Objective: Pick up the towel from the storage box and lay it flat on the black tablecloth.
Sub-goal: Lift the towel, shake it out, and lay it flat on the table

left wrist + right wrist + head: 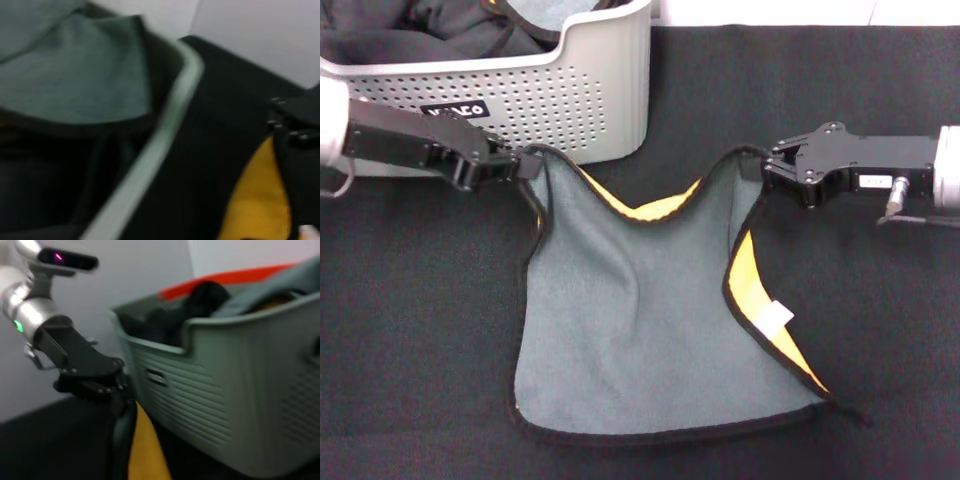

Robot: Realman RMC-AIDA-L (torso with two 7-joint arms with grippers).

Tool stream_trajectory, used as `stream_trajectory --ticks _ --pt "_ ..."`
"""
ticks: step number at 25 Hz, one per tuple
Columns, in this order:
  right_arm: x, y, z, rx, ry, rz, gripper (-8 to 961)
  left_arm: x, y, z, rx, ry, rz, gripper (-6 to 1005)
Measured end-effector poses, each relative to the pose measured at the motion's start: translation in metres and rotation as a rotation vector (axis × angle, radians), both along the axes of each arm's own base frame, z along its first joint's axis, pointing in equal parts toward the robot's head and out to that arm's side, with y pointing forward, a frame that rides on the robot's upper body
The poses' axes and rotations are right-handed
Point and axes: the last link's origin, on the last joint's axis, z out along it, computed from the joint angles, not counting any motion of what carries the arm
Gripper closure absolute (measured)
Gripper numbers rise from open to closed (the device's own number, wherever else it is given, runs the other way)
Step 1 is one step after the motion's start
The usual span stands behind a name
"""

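the towel hangs grey-side up over the black tablecloth beside the storage box, a top corner clenched in each of the left gripper and right gripper; spread them apart, then lower evenly

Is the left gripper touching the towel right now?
Touching. In the head view the left gripper is shut on the towel's top corner, holding it up beside the storage box.
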Motion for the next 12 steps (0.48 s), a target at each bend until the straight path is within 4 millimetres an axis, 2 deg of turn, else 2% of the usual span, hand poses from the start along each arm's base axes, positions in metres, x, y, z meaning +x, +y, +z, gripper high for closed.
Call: stream_trajectory --ticks 12 --pt "0.020 0.015 0.003 0.113 -0.090 -0.077 899 -0.010 0.025 -0.022 0.101 0.159 0.075 976"
